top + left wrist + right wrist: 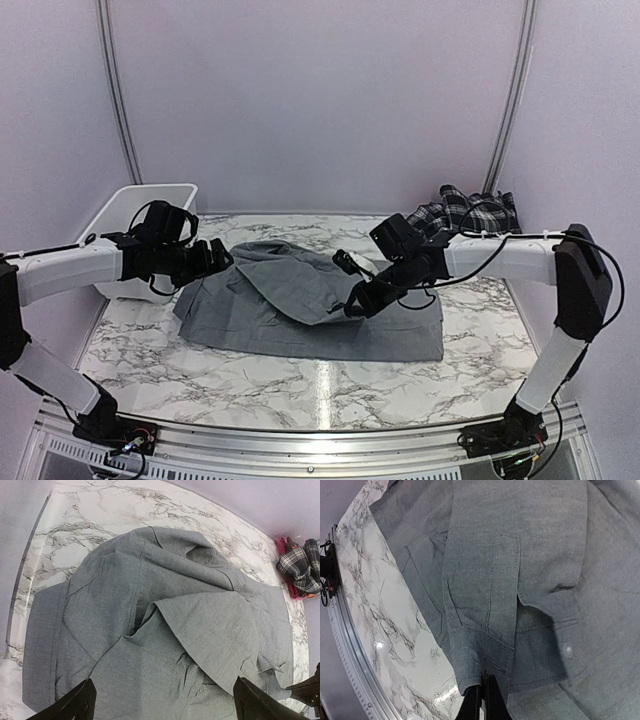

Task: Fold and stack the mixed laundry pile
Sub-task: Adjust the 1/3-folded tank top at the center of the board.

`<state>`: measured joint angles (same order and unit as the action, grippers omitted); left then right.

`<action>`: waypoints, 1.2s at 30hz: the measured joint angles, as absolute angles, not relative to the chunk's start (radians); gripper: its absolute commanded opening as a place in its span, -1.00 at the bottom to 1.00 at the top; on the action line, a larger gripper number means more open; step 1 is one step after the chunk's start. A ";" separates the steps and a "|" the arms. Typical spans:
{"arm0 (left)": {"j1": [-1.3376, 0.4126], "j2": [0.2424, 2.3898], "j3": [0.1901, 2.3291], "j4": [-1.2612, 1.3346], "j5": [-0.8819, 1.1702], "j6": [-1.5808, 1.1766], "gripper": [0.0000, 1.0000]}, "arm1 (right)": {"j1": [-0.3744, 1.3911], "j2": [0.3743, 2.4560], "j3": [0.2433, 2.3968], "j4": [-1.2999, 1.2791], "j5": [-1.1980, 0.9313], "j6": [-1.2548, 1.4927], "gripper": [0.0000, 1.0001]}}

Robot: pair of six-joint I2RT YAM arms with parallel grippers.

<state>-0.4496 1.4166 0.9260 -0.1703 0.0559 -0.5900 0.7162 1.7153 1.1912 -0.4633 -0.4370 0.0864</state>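
While the grey shirt (pixel 300 310) lies spread across the middle of the marble table (pixel 250 385), the right hand (pixel 354 304) is pressed together on one of its hems, holding a fold raised off the cloth. The left hand (pixel 218 258) hangs spread wide over the shirt's left edge, holding nothing. The plaid piece (pixel 465 212) sits bunched in the far right corner.

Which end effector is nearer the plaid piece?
Right. The right end effector, shut on the grey shirt, is left of and in front of the plaid piece; the open left end effector is by the shirt's left edge.
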 measured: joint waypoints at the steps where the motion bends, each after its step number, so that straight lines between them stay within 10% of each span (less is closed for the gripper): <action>1: -0.450 1.420 0.926 -0.171 0.059 -0.590 0.98 | 0.716 1.712 1.179 -0.481 -0.436 0.086 -1.00; 36: -0.428 1.438 0.879 -0.239 0.056 -0.548 0.97 | 0.552 1.447 1.031 -0.788 -0.060 0.206 -1.00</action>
<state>-0.4278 1.4376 0.8795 -0.2386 0.0563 -0.5480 0.5522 1.4471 1.0306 -0.7883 -0.0605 0.2062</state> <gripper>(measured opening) 0.989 0.001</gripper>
